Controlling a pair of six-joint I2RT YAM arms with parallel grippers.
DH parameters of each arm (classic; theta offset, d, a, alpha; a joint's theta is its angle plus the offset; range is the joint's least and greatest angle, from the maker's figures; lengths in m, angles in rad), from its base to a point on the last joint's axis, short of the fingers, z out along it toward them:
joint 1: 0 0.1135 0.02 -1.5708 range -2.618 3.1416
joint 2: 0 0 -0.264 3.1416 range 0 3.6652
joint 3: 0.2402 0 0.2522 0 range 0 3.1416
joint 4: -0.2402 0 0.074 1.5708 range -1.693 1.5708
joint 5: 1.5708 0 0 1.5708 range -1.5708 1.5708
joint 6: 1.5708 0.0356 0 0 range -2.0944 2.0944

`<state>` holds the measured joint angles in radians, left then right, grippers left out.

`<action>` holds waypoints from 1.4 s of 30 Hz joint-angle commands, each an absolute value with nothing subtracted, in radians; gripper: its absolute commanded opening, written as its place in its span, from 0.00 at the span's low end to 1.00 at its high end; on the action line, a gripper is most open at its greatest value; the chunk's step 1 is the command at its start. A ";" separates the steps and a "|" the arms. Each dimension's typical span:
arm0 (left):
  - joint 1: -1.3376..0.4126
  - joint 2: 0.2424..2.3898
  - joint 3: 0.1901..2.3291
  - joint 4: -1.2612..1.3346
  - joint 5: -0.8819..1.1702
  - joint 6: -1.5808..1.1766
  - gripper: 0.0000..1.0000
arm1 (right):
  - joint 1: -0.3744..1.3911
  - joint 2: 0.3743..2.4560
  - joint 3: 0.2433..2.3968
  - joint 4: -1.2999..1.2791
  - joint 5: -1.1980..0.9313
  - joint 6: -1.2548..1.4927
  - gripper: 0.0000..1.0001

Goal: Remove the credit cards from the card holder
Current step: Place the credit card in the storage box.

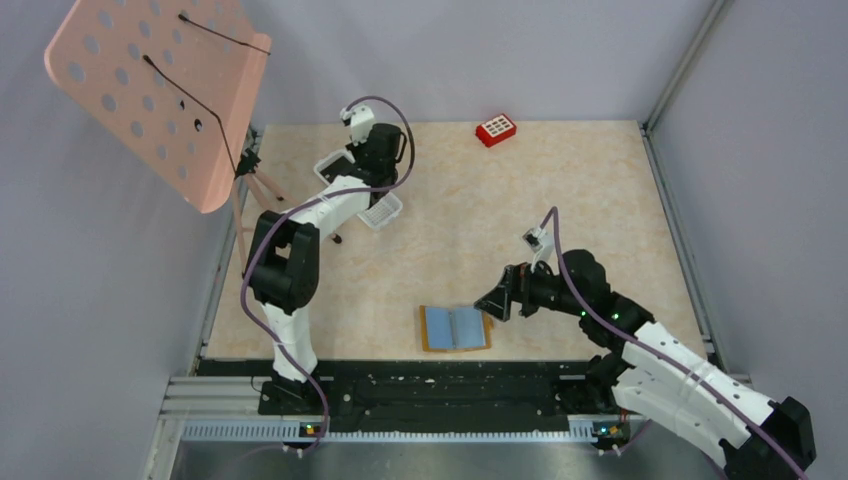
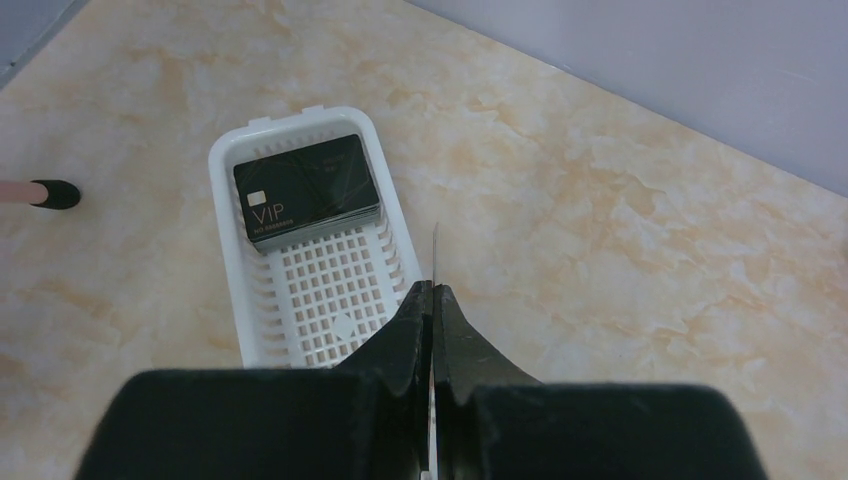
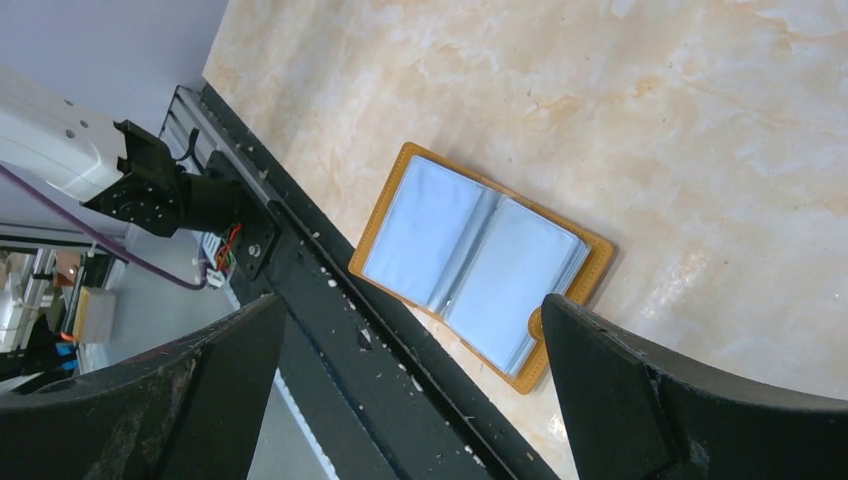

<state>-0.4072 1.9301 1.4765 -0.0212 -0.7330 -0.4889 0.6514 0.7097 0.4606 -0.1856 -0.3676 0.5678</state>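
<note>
Lying open on the table (image 1: 560,200), far from the white tray (image 2: 300,115), the card holder (image 3: 480,265) is framed by wide right jaws. A credit card (image 2: 435,250) pinched edge-on by the left jaws over the tray's rim may be dropped outside it.

1. You have one card holder (image 1: 455,328).
2. One white mesh tray (image 2: 226,200).
3. One stack of credit cards (image 2: 305,190) (you cannot tell how many), plus one edge-on card (image 2: 436,250).
4. One red grid block (image 1: 496,129).
5. One pink perforated panel (image 1: 150,90).
</note>
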 commanded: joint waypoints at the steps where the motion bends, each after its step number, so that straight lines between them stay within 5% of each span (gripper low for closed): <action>1: -0.370 1.951 1.528 0.041 -0.738 -0.444 0.00 | 0.647 0.735 0.491 -0.108 -0.374 0.547 0.99; 21: -0.187 1.856 1.334 0.091 -0.404 -0.714 0.00 | 0.647 0.826 0.483 -0.025 -0.399 0.572 0.99; 42: -0.157 1.836 1.287 0.209 -0.415 -0.664 0.00 | 0.647 0.850 0.486 -0.011 -0.405 0.568 0.99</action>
